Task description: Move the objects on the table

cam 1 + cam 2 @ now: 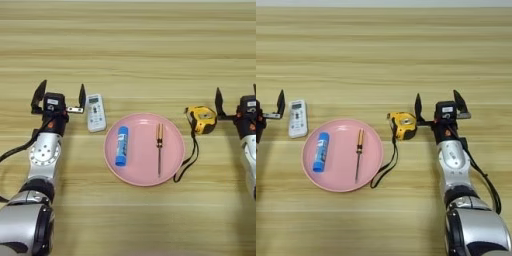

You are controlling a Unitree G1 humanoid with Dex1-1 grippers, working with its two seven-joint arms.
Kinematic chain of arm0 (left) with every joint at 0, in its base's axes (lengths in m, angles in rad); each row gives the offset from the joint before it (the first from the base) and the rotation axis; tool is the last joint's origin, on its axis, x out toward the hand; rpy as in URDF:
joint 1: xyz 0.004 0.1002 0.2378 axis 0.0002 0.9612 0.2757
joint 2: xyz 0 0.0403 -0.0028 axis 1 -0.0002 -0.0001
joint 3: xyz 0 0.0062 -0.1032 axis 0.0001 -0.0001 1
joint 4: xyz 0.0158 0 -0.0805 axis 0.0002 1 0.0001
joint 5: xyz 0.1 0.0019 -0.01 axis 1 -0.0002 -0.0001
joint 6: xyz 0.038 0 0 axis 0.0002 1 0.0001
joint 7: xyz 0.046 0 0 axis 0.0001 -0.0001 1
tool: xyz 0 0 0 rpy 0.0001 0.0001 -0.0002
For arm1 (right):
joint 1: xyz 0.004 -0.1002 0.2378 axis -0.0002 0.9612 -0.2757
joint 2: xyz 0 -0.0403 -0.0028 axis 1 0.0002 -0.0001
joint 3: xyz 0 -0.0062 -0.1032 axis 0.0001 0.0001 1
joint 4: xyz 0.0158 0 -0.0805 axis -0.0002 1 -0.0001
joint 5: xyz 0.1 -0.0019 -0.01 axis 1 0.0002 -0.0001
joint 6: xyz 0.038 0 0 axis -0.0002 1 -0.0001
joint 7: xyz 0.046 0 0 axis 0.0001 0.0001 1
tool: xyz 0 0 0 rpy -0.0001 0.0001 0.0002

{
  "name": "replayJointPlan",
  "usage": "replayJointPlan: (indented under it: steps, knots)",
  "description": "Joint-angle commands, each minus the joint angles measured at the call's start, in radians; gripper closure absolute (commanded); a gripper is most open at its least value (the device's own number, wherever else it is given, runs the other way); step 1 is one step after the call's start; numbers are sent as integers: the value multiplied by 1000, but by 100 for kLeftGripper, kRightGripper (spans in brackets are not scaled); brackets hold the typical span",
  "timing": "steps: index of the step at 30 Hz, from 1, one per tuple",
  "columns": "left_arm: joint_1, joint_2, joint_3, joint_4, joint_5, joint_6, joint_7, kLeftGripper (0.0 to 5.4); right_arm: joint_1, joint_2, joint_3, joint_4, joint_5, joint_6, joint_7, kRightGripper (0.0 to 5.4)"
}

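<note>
We note the left gripper (59, 98) just left of the white remote control (95, 112), jaws spread wide and holding nothing. The right gripper (439, 105) sits just right of the yellow-black tape measure (404, 124), jaws likewise released. Both objects lie on the wooden table (140, 55), flanking the pink plate (176, 157), which carries a blue glue stick (121, 145) and a screwdriver (159, 146).
</note>
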Motion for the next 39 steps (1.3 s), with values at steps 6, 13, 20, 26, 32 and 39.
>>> replayJointPlan:
  steps: [6, 13, 20, 26, 32, 39]
  knots:
    - [-22, 16, -25, 21, 32, 50, -9, 3, -12, 3, 25, 5, -43, 6, -31, 0]
    - [-91, 16, -52, 42, 50, 192, -60, 3, -9, 10, 58, 3, -92, -4, -86, 0]
    - [-181, -10, -50, 17, 17, 289, -114, 3, -7, 17, 81, 0, -124, -9, -128, 0]
    - [-197, -41, -51, -22, 9, 377, -137, 3, -6, 21, 96, -4, -142, -13, -154, 0]
    - [-174, -61, -63, -91, 13, 518, -126, 3, -5, 22, 108, -9, -160, -15, -175, 0]
    - [-168, -70, -83, -124, 66, 725, 41, 3, -7, 25, 119, -10, -174, -11, -200, 0]
